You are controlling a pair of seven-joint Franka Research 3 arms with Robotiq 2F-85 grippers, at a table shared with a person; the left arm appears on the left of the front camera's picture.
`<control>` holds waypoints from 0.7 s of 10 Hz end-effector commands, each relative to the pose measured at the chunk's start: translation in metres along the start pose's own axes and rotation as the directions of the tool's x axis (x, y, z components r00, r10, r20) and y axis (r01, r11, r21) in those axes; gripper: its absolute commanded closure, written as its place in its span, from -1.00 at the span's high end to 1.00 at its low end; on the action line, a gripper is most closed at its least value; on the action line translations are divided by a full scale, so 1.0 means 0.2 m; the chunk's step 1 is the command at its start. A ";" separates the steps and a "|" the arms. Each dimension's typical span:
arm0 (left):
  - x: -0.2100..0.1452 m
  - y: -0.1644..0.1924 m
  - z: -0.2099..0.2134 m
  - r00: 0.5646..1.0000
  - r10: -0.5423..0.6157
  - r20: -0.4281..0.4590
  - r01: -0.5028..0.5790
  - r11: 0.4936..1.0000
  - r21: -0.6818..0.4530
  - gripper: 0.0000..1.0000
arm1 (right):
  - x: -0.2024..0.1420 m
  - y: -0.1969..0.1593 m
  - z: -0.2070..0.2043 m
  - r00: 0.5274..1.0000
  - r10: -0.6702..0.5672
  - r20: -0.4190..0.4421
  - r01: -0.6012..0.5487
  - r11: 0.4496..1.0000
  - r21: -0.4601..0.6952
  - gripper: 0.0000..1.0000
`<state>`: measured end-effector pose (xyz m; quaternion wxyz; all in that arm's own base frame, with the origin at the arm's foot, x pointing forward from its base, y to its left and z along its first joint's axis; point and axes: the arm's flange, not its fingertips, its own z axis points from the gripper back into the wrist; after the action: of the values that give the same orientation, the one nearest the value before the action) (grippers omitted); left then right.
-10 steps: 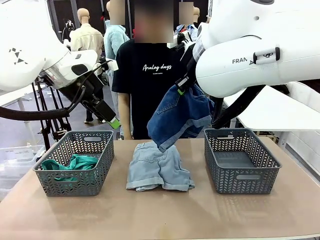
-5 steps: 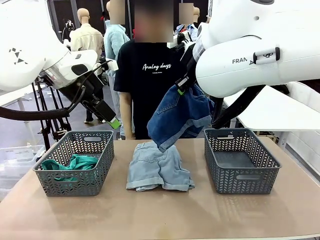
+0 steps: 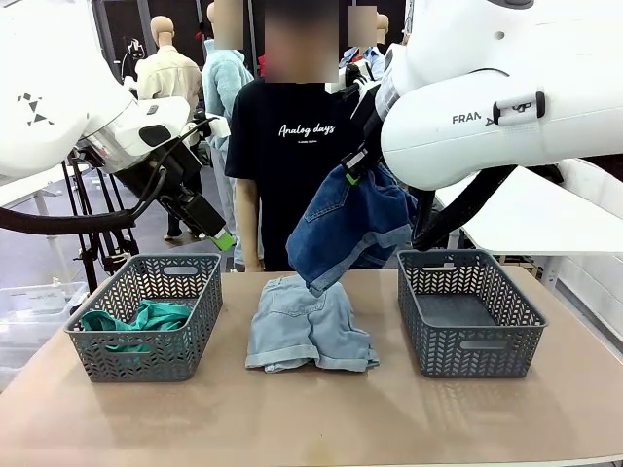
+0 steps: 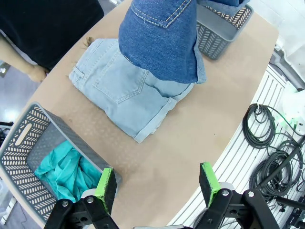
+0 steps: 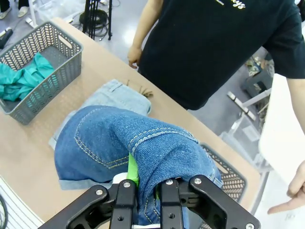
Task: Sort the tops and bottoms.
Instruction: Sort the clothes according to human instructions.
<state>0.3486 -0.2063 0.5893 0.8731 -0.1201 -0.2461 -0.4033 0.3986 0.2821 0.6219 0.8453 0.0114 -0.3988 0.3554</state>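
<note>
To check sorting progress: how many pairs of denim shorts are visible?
2. The dark blue shorts hang from the right gripper, above the table; the pale blue shorts lie flat in its middle.

The dark blue denim shorts (image 3: pixel 355 224) carry pale stitching; the pale blue shorts (image 3: pixel 307 326) look washed-out. The top (image 3: pixel 156 314) is teal-green. The left-edge basket (image 3: pixel 136 358) and right-edge basket (image 3: pixel 438 352) are grey with chevron cut-outs; the counter (image 3: pixel 321 418) is tan.
</note>
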 end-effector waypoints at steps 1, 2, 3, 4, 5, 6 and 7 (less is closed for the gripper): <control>0.00 0.00 0.00 1.000 0.004 0.003 -0.004 1.000 -0.005 0.81 | 0.02 -0.01 0.01 1.000 0.001 0.012 -0.001 1.000 -0.008 -1.00; 0.00 0.00 0.00 1.000 0.004 0.003 -0.004 1.000 -0.005 0.81 | 0.00 0.00 0.00 1.000 0.000 0.000 0.000 1.000 0.000 -1.00; 0.00 0.00 0.00 1.000 0.004 0.003 -0.004 1.000 -0.005 0.81 | 0.07 -0.01 0.07 0.998 0.060 0.022 -0.059 0.998 -0.031 -1.00; 0.00 0.00 0.00 1.000 0.004 0.003 -0.004 1.000 -0.005 0.81 | 0.10 -0.08 0.17 0.996 0.059 0.072 -0.050 0.992 -0.116 -1.00; 0.00 0.00 0.00 1.000 0.004 0.003 -0.004 1.000 -0.005 0.81 | 0.12 -0.18 0.27 0.992 0.029 0.124 -0.003 0.978 -0.207 -1.00; 0.00 0.00 0.00 1.000 0.004 0.003 -0.004 1.000 -0.005 0.81 | 0.11 -0.29 0.36 0.990 -0.017 0.143 0.058 0.956 -0.289 -1.00; 0.00 0.00 0.00 1.000 0.004 0.003 -0.004 1.000 -0.005 0.81 | 0.06 -0.41 0.42 0.988 -0.082 0.132 0.128 0.914 -0.386 -1.00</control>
<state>0.3487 -0.2061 0.5894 0.8732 -0.1202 -0.2462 -0.4031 0.3949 0.2135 0.7115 0.8207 -0.0701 -0.4919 0.2822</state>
